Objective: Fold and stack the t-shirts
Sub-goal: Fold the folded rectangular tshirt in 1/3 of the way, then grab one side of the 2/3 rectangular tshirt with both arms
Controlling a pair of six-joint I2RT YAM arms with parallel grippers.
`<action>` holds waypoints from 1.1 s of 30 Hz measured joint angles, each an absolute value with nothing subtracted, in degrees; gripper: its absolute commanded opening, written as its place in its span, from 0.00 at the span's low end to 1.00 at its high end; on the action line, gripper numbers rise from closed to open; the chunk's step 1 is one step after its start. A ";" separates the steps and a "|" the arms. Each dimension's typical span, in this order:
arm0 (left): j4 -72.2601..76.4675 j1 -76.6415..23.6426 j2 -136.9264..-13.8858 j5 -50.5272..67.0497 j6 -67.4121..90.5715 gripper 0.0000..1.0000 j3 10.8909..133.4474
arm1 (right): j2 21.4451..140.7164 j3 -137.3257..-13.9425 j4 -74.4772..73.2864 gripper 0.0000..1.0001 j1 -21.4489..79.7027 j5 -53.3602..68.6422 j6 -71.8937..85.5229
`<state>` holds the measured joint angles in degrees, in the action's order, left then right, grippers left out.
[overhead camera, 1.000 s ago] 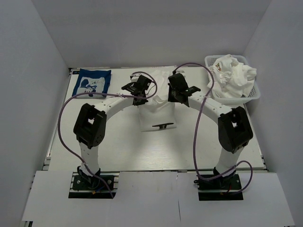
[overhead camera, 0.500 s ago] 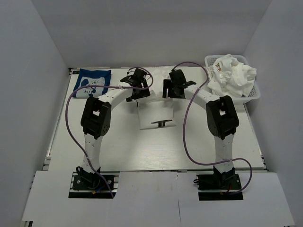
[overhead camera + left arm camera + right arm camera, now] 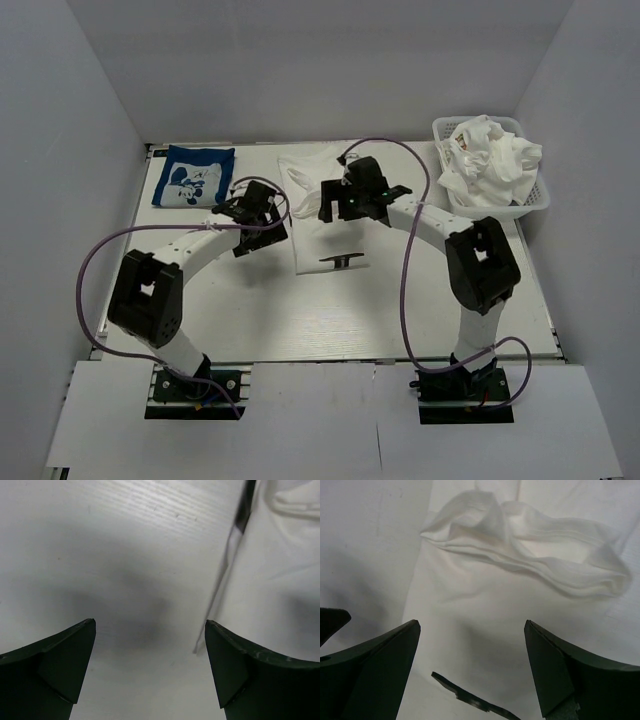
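A white t-shirt (image 3: 325, 235) lies flat mid-table in the top view, with a small black print (image 3: 342, 262) near its front edge and a bunched fold (image 3: 530, 555) at its far end. A folded navy t-shirt (image 3: 195, 177) with a white cartoon print rests at the back left. My left gripper (image 3: 262, 213) hangs open over bare table just left of the white shirt's edge (image 3: 270, 580), holding nothing (image 3: 150, 622). My right gripper (image 3: 342, 200) stands open above the white shirt's middle, empty (image 3: 472, 622), with the black print (image 3: 470, 700) below it.
A white basket (image 3: 537, 195) at the back right holds a heap of crumpled white clothes (image 3: 490, 155). White walls enclose the table on three sides. Purple cables loop from both arms over the table.
Both grippers have opened and let go of the white shirt, which now lies spread toward the back. The left arm drew back to the left, off the shirt; the right shifted left over it.
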<state>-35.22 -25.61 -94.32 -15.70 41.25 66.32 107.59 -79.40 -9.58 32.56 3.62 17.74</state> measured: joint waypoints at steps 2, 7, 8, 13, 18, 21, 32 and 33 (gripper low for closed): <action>-35.66 -25.61 -92.01 -15.66 42.19 1.00 63.46 | 109.80 -80.44 -9.10 0.90 33.63 4.60 17.85; -36.45 -25.61 -88.95 -14.72 44.05 1.00 59.05 | 120.42 -88.47 -7.99 0.90 34.02 5.10 19.44; -36.73 -25.61 -88.05 -14.44 44.27 1.00 58.46 | 123.07 -91.39 -8.08 0.90 33.85 4.93 19.64; -37.39 -25.69 -83.02 -14.11 44.91 1.00 57.10 | 132.29 -104.40 -5.78 0.90 33.06 2.59 21.06; -35.14 -26.11 -79.99 -12.49 44.38 1.00 55.55 | 130.65 -106.06 -3.62 0.90 31.79 -2.13 23.44; -32.62 -26.37 -80.82 -10.22 43.48 1.00 54.83 | 124.73 -97.60 -1.08 0.90 30.33 -2.74 24.14; -22.50 -26.81 -94.30 -0.38 38.74 0.95 55.27 | 100.71 -68.88 -3.36 0.90 26.76 -1.30 25.06; -21.67 -26.85 -95.59 0.38 38.35 0.91 55.59 | 99.81 -67.31 -4.08 0.90 26.65 -1.26 25.04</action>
<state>-21.67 -26.85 -95.59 0.38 38.35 55.59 99.81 -67.31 -4.08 26.65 -1.26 25.04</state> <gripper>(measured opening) 0.959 0.904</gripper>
